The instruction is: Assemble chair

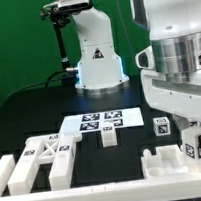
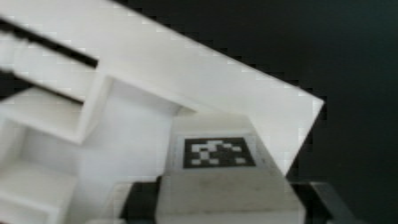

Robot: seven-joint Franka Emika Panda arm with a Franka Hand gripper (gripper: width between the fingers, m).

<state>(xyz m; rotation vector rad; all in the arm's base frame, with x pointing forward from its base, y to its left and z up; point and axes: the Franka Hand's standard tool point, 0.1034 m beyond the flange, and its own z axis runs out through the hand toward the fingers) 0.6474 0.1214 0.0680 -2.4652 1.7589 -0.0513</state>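
Note:
The chair is still loose white tagged parts. In the wrist view my gripper [image 2: 224, 202] is shut on a small white block [image 2: 217, 178] with a square tag on top; the black fingers [image 2: 150, 200] press both its sides. Right beyond it lies a large white stepped frame part [image 2: 125, 90]. In the exterior view the gripper [image 1: 197, 144] is low at the right with the tagged block [image 1: 194, 147] between its fingers, just above a white bracket part [image 1: 173, 162]. Another tagged cube [image 1: 162, 128] sits beside it. Two frame parts [image 1: 39, 160] lie at the left, and a small cube [image 1: 109, 138] in the middle.
The marker board [image 1: 101, 120] lies flat in the middle of the black table. The robot base [image 1: 94, 59] stands at the back. A low white border rail [image 1: 58, 188] runs along the front edge. Cables hang at the back left.

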